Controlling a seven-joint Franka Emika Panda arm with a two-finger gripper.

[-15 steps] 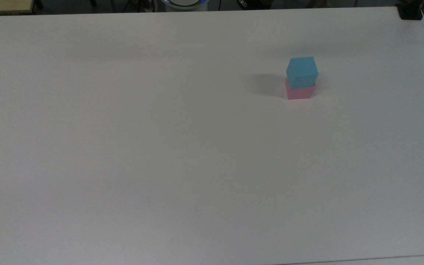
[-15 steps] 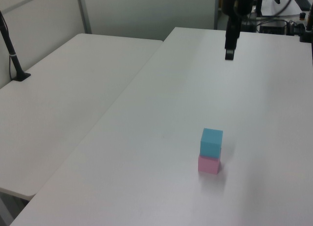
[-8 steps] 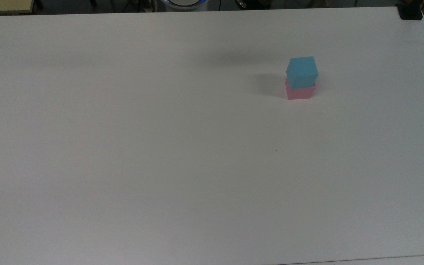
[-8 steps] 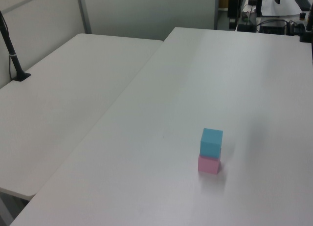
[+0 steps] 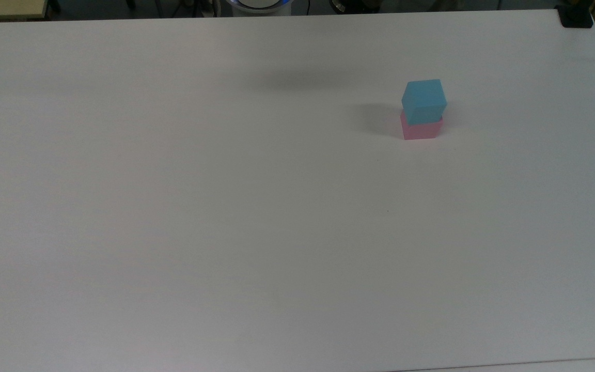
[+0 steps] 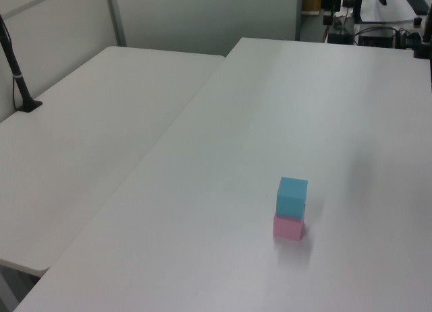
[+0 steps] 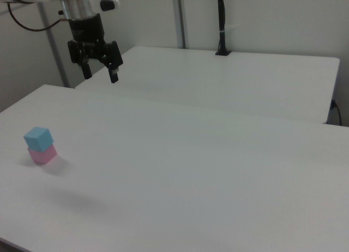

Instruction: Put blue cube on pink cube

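**Stack made, arm drawn away**

Top view: the blue cube (image 5: 423,100) sits squarely on the pink cube (image 5: 420,128), toward the top view's right on the white table (image 5: 225,217). The task looks finished.

Left view: the blue cube (image 6: 291,196) rests on the pink cube (image 6: 289,227); a second ago the arm hung over the table's far end, and now only its fingertips show at the top edge.

Right view: the gripper (image 7: 98,73) hangs high, fingers spread and empty, well apart from the stack.
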